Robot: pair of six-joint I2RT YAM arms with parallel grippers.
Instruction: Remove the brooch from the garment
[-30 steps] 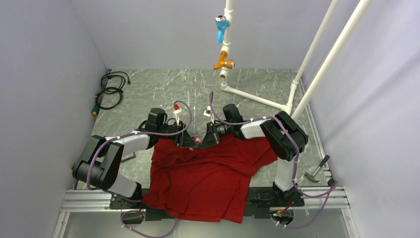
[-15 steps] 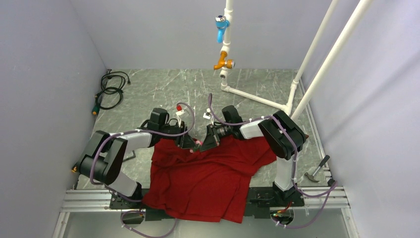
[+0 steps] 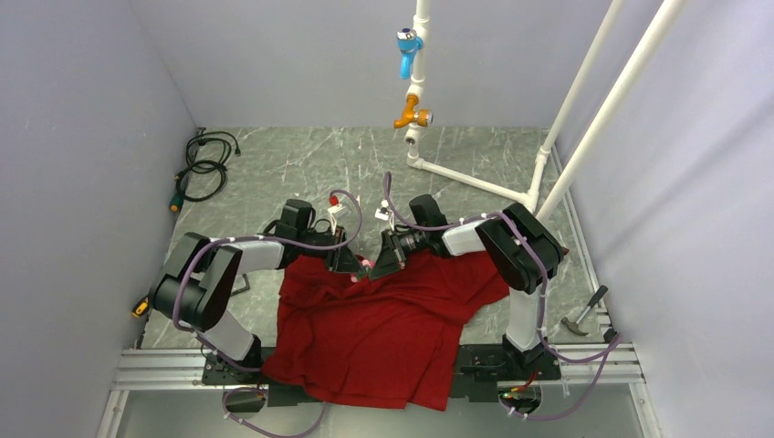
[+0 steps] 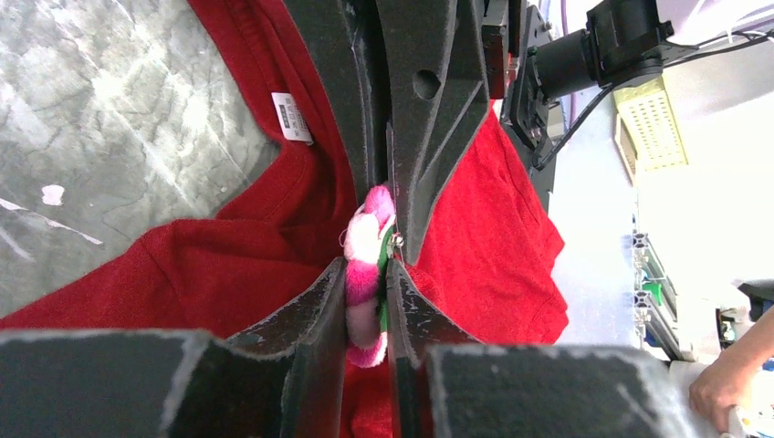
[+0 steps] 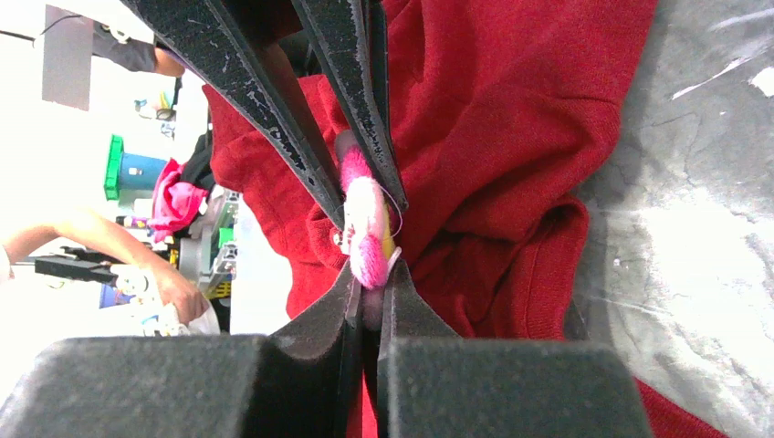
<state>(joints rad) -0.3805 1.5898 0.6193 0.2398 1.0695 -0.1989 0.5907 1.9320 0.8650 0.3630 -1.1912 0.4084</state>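
The left fingers and right fingers both pinch the pink-and-white brooch at the collar of the red T-shirt.

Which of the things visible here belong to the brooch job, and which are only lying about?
Job in hand: brooch, pinched by left claw and right claw; red garment.

Lying about: hammer; black cable coil; white pipe frame with blue tap and orange tap.

A coiled black cable lies on the gray surface's far left, a hammer at its right edge. White pipes carry a blue tap and an orange tap.
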